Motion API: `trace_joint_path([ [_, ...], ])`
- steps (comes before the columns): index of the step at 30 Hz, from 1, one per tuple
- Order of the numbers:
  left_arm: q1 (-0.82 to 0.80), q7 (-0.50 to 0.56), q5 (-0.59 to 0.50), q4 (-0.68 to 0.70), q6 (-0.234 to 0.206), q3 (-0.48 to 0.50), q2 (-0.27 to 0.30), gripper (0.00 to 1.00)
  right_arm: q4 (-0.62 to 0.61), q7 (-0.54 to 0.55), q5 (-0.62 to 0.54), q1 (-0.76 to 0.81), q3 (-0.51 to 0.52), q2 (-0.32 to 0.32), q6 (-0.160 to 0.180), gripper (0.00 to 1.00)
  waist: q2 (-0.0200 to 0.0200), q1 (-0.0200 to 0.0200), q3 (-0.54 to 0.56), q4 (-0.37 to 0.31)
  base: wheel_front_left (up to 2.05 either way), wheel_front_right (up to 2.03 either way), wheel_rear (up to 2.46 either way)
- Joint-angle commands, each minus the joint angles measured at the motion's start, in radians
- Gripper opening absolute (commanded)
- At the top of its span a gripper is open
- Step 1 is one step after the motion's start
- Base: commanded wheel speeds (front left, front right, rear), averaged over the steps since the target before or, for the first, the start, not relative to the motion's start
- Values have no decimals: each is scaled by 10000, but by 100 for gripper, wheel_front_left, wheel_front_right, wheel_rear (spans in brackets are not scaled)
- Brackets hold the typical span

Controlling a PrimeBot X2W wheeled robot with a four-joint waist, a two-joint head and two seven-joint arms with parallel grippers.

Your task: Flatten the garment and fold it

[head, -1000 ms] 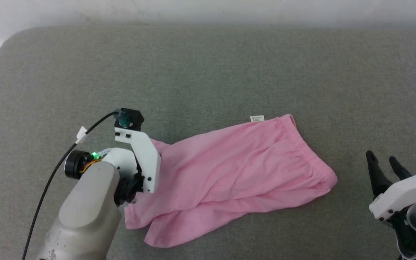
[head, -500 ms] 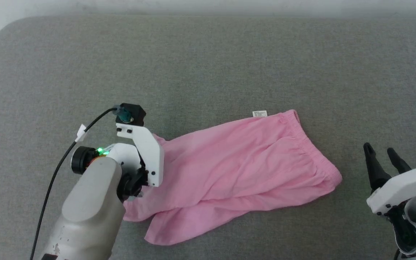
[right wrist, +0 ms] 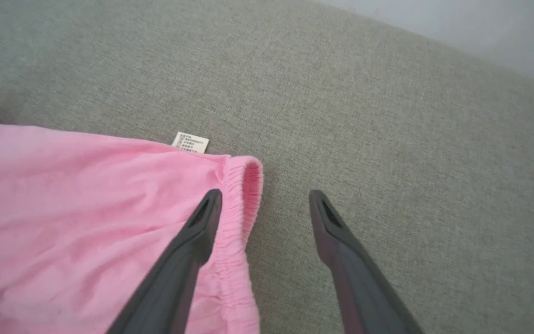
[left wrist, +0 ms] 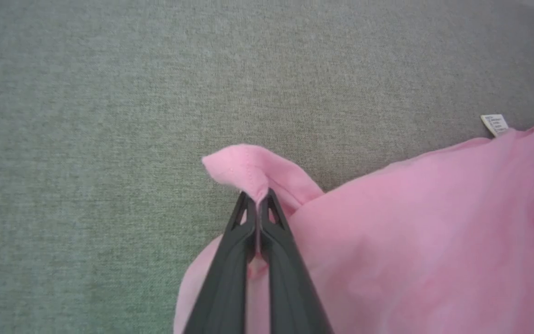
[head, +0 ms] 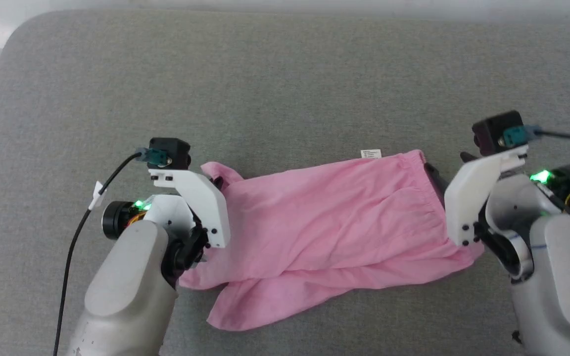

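The light-pink shorts (head: 324,222) lie crumpled across the grey surface, legs to the left and gathered waistband (right wrist: 250,182) to the right. A small white tag (head: 370,154) pokes out at the far edge. My left gripper (left wrist: 257,200) is shut on a raised corner of the leg hem (left wrist: 239,167); in the head view its fingers sit under the wrist mount (head: 201,198). My right gripper (right wrist: 266,195) is open at the waistband's far corner. One of its fingers (right wrist: 193,236) lies over the pink fabric and the other over the bare surface.
The grey upholstered surface (head: 285,74) spreads wide behind and beside the shorts, with a rounded corner at the far left (head: 13,34). A pale wall (right wrist: 480,28) runs past its far edge. A black cable (head: 74,237) hangs off my left wrist.
My right arm has swung in from the lower right to the waistband end. My left gripper has closed on the leg corner. The head camera has shifted too.
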State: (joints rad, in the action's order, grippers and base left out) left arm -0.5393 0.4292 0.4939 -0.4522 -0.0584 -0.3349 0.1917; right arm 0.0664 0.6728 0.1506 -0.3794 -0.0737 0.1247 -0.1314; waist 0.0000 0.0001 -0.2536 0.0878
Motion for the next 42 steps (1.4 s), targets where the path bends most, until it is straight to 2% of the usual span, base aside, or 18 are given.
trace_joint_path([
  [1,155,-72,37,237,-81,-37,-43,0,353,318,-221,-469,-152,62,7,100,0,-1,-101,189,0,0,0],
  [4,215,-80,57,581,-89,-120,-127,0,1182,680,-518,-1062,-339,168,7,100,0,-1,-201,356,0,0,0],
  [10,305,-59,70,969,-122,-261,-211,0,2859,744,-843,-1747,-533,268,7,100,0,-1,-344,565,0,0,0],
  [16,446,-52,162,1066,-117,-293,-216,0,3822,645,-497,-1820,-705,279,7,100,0,-1,-411,641,0,0,0],
  [17,472,-56,182,1071,-118,-286,-205,0,3964,687,-346,-1811,-752,281,7,68,0,-1,-417,639,0,0,0],
  [18,499,-63,218,1075,-122,-267,-203,0,4045,661,-182,-1824,-831,294,7,27,0,-1,-420,634,0,0,0],
  [19,524,-73,253,1078,-119,-251,-200,0,4093,593,-35,-1848,-927,333,7,0,0,-1,-418,627,0,0,0],
  [26,438,-427,595,1185,-25,96,-148,0,3862,-358,1100,-2312,-1239,683,7,0,0,-1,-187,484,0,0,0],
  [30,-128,-726,844,1408,10,539,-64,0,3558,-712,2010,-2983,-1026,755,7,0,0,-1,-32,386,0,0,0],
  [36,-1948,-944,693,1432,-204,1033,234,0,3504,-810,3172,-4762,-435,752,7,0,0,-1,58,284,0,0,0],
  [39,-3146,-1086,467,1160,-329,1241,491,0,3736,-1111,3447,-5913,-49,522,7,0,0,-1,11,184,0,0,0],
  [42,-4372,-1430,457,849,-573,1620,509,0,4063,-1663,3327,-7255,51,428,7,0,0,-1,-157,51,0,0,0],
])
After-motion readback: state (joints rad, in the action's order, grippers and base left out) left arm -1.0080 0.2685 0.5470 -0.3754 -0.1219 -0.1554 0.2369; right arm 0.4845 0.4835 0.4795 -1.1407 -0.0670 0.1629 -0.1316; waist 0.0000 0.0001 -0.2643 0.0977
